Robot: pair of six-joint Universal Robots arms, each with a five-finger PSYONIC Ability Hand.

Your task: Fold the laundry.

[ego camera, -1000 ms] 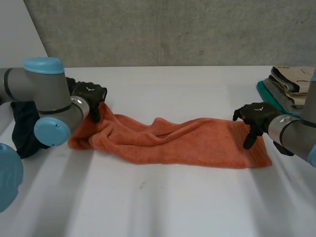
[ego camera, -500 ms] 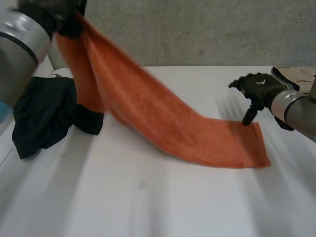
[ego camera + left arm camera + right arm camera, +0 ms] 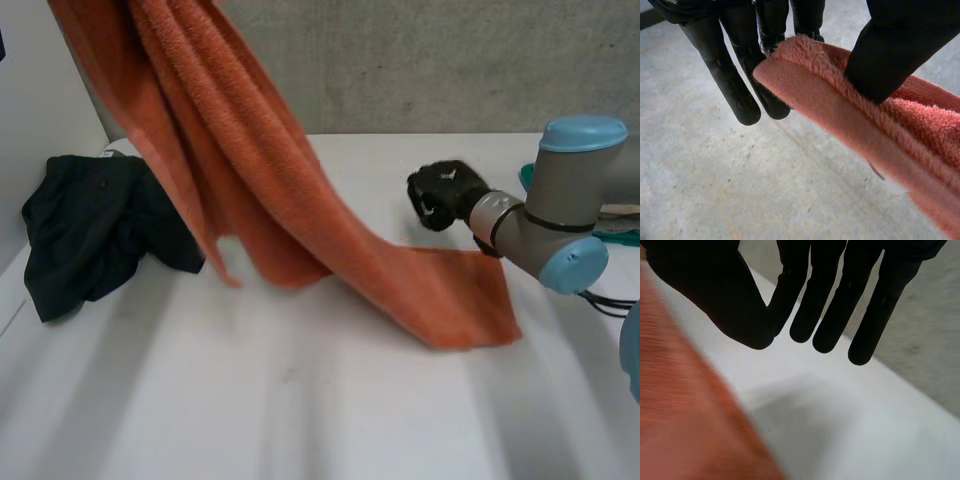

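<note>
The orange towel [image 3: 250, 180] hangs in a long slant from high at the left down to the white table [image 3: 330, 400], where its right end lies flat. In the left wrist view my left hand [image 3: 735, 85] pinches the towel's [image 3: 880, 130] hemmed edge between thumb and straight fingers. My right hand [image 3: 445, 195] hovers just behind the towel's lying end and does not touch it. In its own wrist view the right hand [image 3: 715, 295] has its thumb drawn in against the fingers with nothing between them, and the towel [image 3: 685, 415] lies beside the thumb.
A dark crumpled garment [image 3: 90, 225] lies at the table's left side. A teal edge of folded laundry [image 3: 527, 176] peeks out behind my right arm. A concrete wall stands behind the table.
My left hand has lifted its end of the towel high up off the table. The right hand has swung left and closed empty.
</note>
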